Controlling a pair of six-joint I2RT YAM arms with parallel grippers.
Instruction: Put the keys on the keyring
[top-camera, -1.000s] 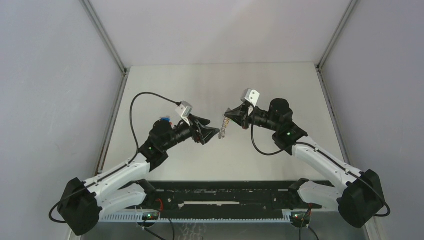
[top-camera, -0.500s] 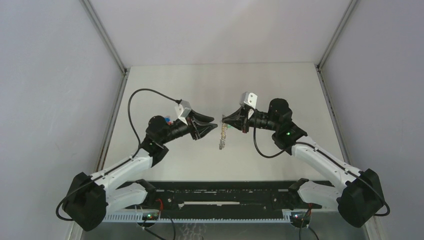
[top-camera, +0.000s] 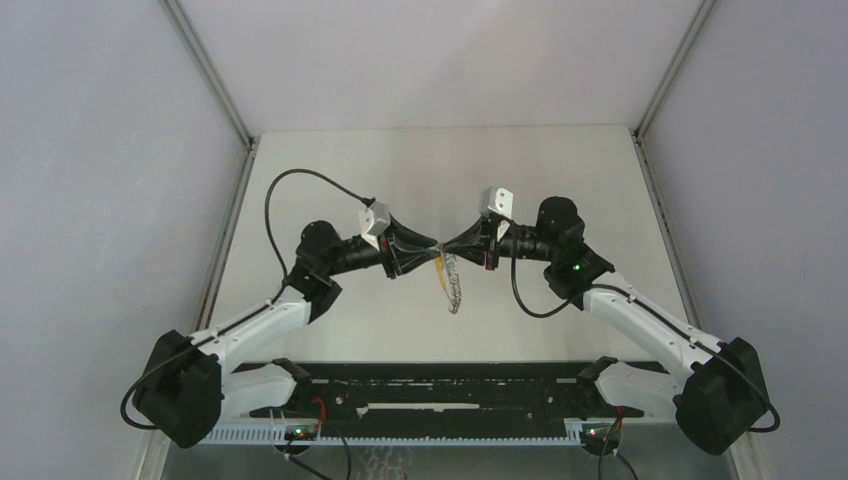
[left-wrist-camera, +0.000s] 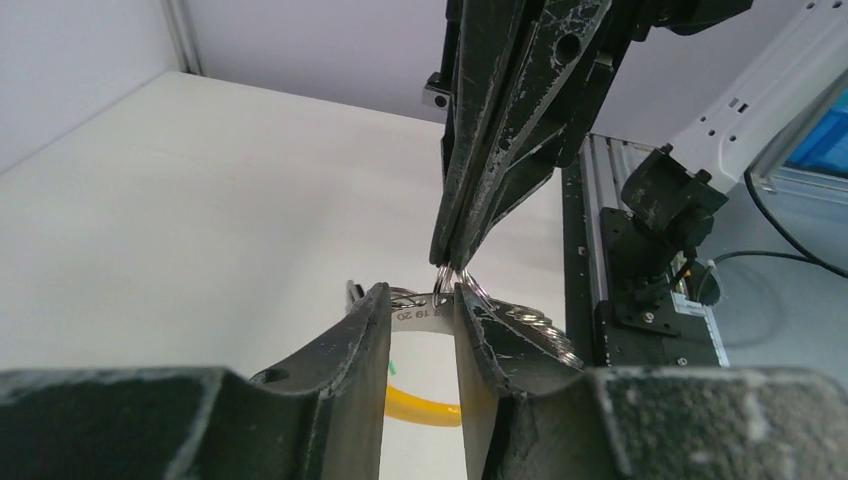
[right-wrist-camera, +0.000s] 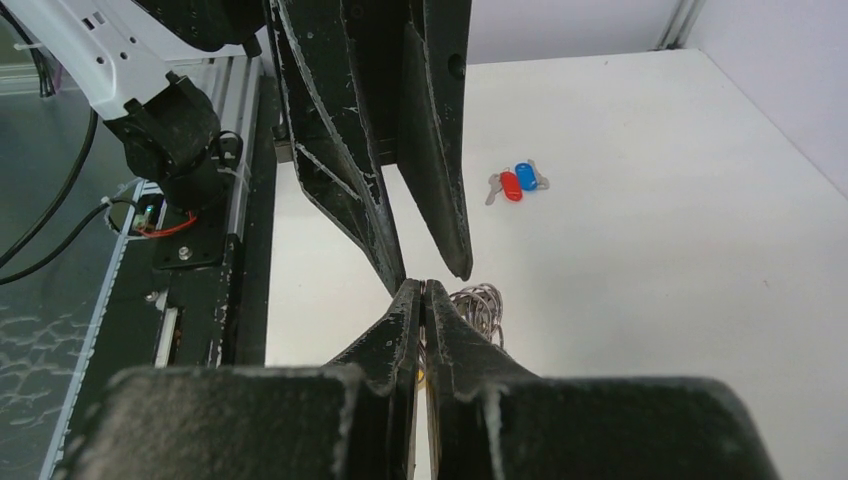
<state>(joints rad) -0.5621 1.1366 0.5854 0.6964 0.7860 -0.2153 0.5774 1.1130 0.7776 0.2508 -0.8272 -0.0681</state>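
The right gripper is pinching fully shut on the thin ring of the keyring in mid-air. The left gripper, meeting it tip to tip, is still closing its half-narrowed jaws around the tab. The bead chain is dangling below. The keys, red and blue, are lying together on the table, well apart from the grippers.
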